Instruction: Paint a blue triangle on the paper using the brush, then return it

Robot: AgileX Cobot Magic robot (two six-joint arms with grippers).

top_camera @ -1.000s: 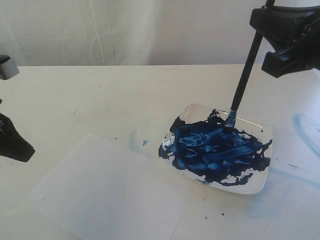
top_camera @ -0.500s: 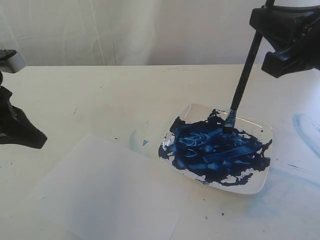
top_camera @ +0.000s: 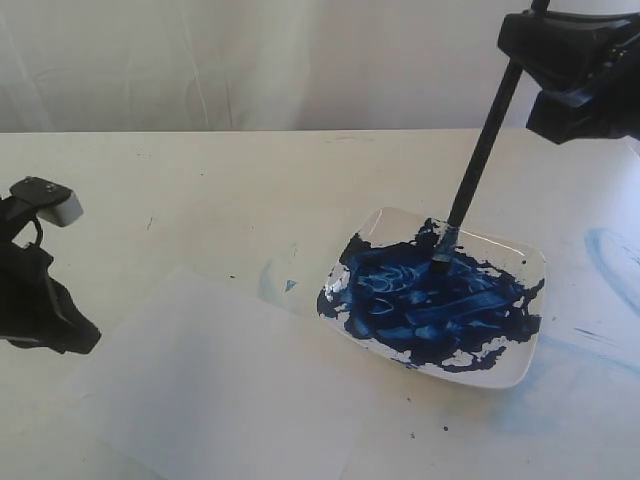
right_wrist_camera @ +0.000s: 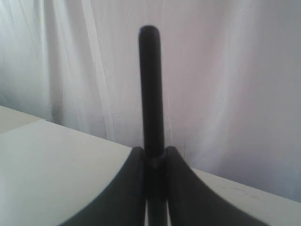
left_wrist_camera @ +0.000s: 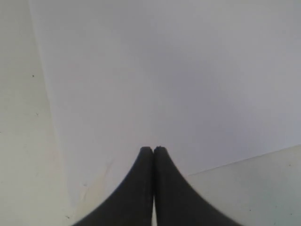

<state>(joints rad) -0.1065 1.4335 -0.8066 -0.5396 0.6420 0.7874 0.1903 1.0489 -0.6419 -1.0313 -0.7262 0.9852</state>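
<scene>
1. Left gripper (top_camera: pixel 80 338): at 9 o'clock of the paper, over its edge. The exterior view gives only a dark mass. The wrist view (left_wrist_camera: pixel 153 149) shows the jaws pressed together with nothing between them.
2. Paper (top_camera: pixel 230 390): flat on the table (top_camera: pixel 200 190), at 8 o'clock of the dish. In the wrist view (left_wrist_camera: pixel 178 84) it is plain white.
3. Dish (top_camera: pixel 527 258): white, smeared with dark-blue paint.
4. Brush (top_camera: pixel 482 160): leans toward 1 o'clock. In the exterior view its bristles sit in the paint at the dish's 12 o'clock side. The wrist view (right_wrist_camera: pixel 151 84) shows only the handle against a curtain (right_wrist_camera: pixel 244 70).
5. Right gripper (top_camera: pixel 530 52): narrowly parted, jaws clamped on the handle, seen best in the wrist view (right_wrist_camera: pixel 154 157).
</scene>
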